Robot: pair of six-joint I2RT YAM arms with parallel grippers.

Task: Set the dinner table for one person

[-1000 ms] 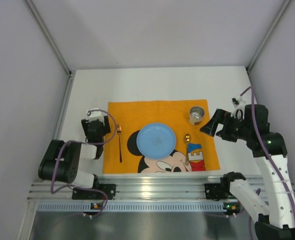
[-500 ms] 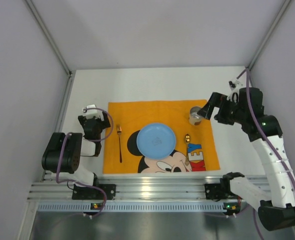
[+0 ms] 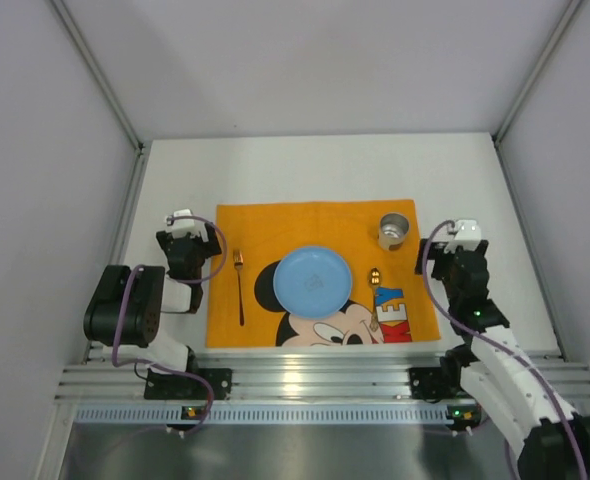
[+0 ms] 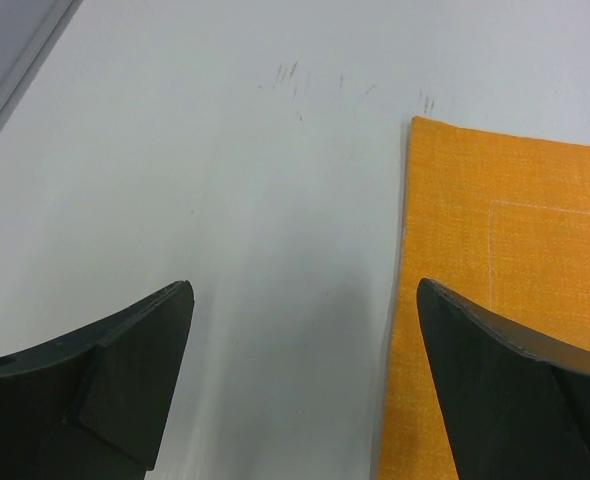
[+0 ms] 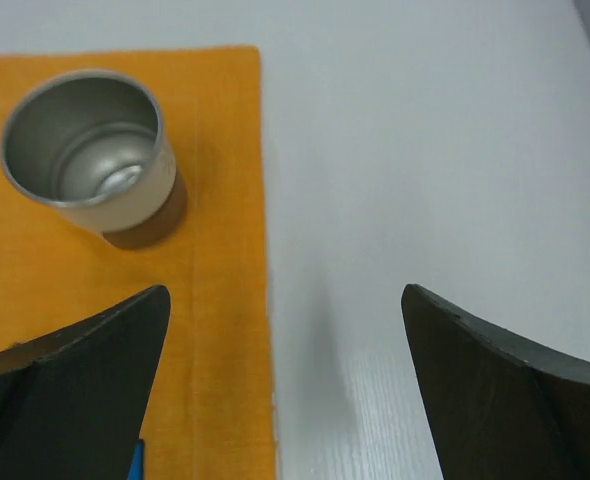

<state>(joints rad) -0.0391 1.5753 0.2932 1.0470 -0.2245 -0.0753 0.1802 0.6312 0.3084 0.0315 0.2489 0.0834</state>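
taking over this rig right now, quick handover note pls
Grips: left pincer open and empty, over the bare dinner table just off the left edge of the orange cloth. The right pincer is open and empty, over the cloth's right edge, nearer than the metal cup.
Things: blue plate mid-cloth, fork to its left, spoon to its right, cup upright at the far right corner.
Done: the setting looks complete.
Left: probably only parking both arms.

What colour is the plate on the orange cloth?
Light blue; the plate shows best in the top external view.
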